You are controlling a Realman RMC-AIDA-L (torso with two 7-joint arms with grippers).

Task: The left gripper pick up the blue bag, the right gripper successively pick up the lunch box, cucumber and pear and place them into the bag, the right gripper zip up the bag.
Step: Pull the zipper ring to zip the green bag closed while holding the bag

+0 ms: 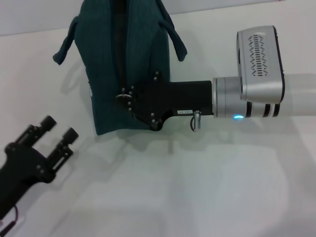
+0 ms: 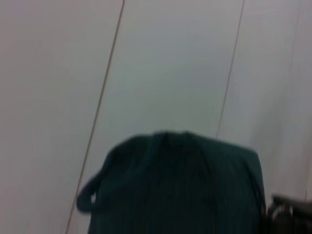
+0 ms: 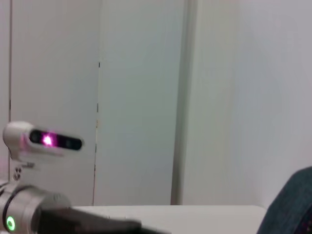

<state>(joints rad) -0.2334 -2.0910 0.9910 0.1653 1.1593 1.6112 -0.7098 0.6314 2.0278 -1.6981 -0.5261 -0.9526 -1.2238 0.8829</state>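
The blue bag point(image 1: 116, 64) lies on the white table at the back centre, its zipper line running down its middle and a loop handle on each side. It also fills the low part of the left wrist view point(image 2: 185, 185), and one corner of it point(image 3: 292, 204) shows in the right wrist view. My right gripper point(image 1: 122, 98) reaches in from the right, its fingers shut together on the metal zipper pull near the bag's near end. At the near left my left gripper point(image 1: 59, 129) is open, holds nothing and stands apart from the bag. The lunch box, cucumber and pear are out of view.
The right arm's silver cuff point(image 1: 229, 98) and wrist camera housing point(image 1: 259, 59) stretch across the table's right side. The left arm's wrist camera point(image 3: 44, 140) appears in the right wrist view. White table surface point(image 1: 187, 187) lies in front of the bag.
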